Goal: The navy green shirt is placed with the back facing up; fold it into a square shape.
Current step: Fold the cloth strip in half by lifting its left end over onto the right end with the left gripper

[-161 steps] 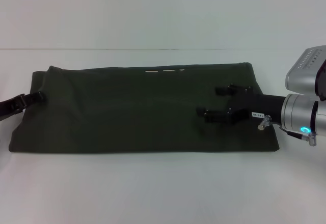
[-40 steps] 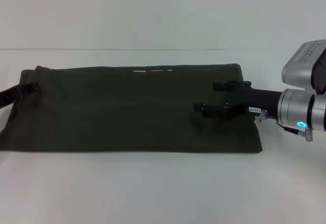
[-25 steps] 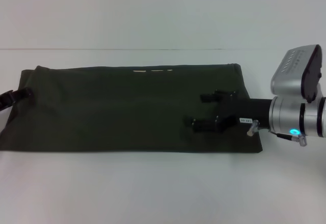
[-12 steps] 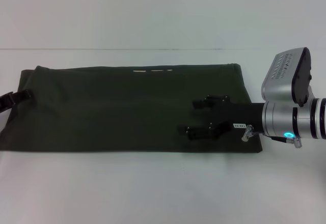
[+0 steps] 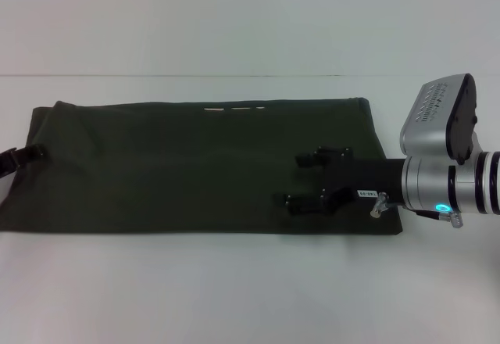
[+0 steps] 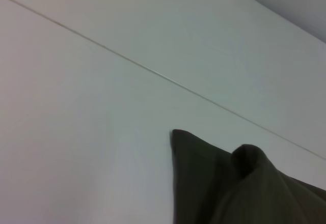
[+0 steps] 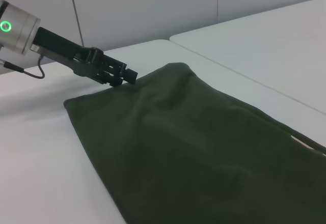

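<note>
Head view: shirt [image 5: 195, 164] lies flat on the white counter [image 5: 234, 289] as a long dark band, plain side up, with a sliver of cream lettering [image 5: 234, 110] showing at its far edge. My right pincer [image 5: 306, 178] is over the shirt's right end, fingers spread, pointing left along the cloth; can't tell if they touch it. Right forearm comes in level from the right edge, wrist ring lit cyan. My left pincer [image 5: 27, 155] sits at the shirt's far-left corner, pressed together on the cloth there; right wrist view [image 7: 125, 75] shows it at that raised corner. Left arm reaches in low from the left edge.
</note>
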Tool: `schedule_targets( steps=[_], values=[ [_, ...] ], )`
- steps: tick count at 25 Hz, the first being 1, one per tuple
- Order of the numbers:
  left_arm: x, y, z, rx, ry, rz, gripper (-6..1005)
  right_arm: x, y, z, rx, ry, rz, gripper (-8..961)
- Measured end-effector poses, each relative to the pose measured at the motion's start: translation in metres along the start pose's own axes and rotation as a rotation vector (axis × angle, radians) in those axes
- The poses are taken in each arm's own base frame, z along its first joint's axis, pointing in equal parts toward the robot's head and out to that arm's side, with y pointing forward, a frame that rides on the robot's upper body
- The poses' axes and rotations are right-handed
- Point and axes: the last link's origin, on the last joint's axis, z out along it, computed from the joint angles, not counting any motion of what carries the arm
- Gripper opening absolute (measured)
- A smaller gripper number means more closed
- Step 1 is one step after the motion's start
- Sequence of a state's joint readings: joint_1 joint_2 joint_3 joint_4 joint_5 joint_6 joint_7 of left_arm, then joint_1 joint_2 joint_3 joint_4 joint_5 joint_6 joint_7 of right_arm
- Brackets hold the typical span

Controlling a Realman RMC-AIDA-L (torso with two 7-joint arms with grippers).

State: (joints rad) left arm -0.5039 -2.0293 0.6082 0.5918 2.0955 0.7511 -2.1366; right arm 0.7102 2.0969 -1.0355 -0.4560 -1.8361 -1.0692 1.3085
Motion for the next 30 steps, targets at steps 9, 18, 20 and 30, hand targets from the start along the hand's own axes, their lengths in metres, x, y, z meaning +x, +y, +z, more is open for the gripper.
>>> schedule_targets(
  steps=[9,18,20,30],
  values=[
    [-0.0010,-0.0015,0.0003,0.012,0.004,0.001,777,-0.0006,-0.0005,-0.0002,0.003,-0.003,0.001,924],
    [-0.0015,0.0011,0.0018,0.009,0.003,0.005,778,-0.0008,-0.0012,-0.0007,0.006,-0.006,0.004,924],
    [-0.0015,0.0006,0.0017,0.011,0.004,0.005,777,-0.0009,-0.0013,-0.0007,0.007,-0.006,0.004,924],
    [-0.0039,-0.0002,0.0020,0.017,0.003,0.008,765,-0.0008,-0.0015,-0.0008,0.008,-0.007,0.005,924]
  ],
)
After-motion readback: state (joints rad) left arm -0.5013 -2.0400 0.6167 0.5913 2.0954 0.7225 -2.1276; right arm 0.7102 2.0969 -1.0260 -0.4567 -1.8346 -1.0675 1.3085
